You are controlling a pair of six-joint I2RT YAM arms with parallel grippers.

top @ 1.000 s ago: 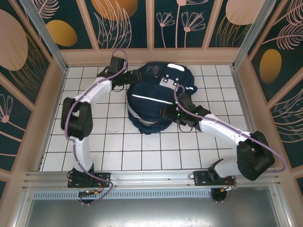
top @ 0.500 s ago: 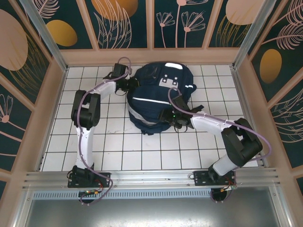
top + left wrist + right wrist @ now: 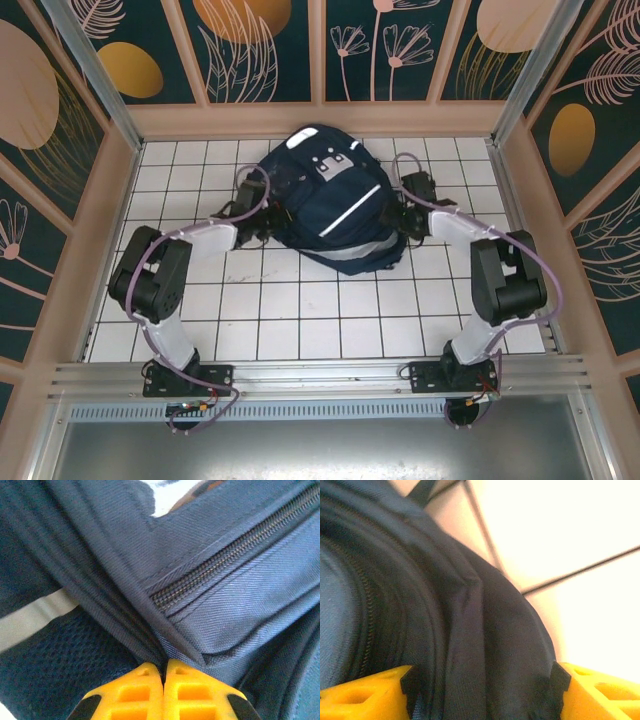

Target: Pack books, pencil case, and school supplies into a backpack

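Backpack (image 3: 325, 205) fabric within left tool (image 3: 163, 672), apparently within right tool (image 3: 481, 680) too.

The white-tiled table (image 3: 300, 300) carries 1 navy backpack (image 3: 335, 212), lying toward its far middle.
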